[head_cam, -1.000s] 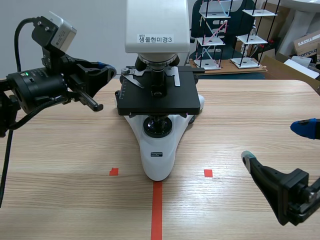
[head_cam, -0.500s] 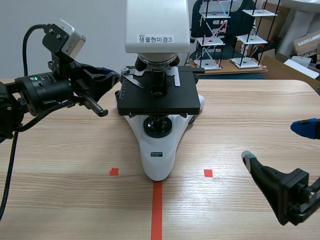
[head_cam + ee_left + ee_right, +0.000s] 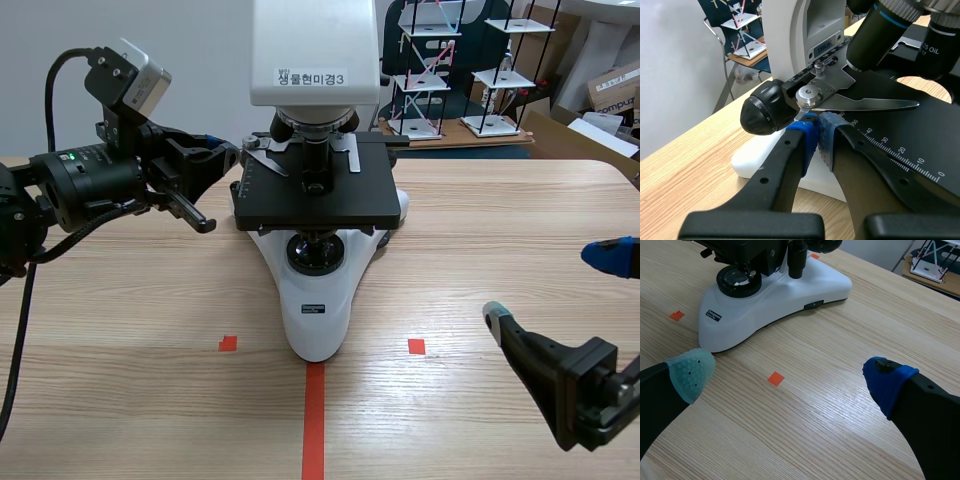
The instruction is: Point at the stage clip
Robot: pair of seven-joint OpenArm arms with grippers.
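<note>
Jaws pressed together pad to pad, the left gripper (image 3: 819,131) aims its tips just beside the pivot of the slim silver metal stage clip (image 3: 865,104), which lies on the stage of the white-and-black microscope (image 3: 315,300). The pointing step looks all but made and seems to call only for a steady hold. The right gripper (image 3: 790,377) hangs wide open, well off the microscope's base.

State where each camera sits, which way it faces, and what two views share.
Scene view: between the arms, facing across the table at the microscope; left arm and right arm enter from the sides.
Left wrist view: on the left arm, looking past the left gripper, fingers shut, at the stage clip.
Right wrist view: on the right arm, looking down past the right gripper, fingers open, at the microscope's base.
Shared: scene and left wrist views both show the stage clip.
</note>
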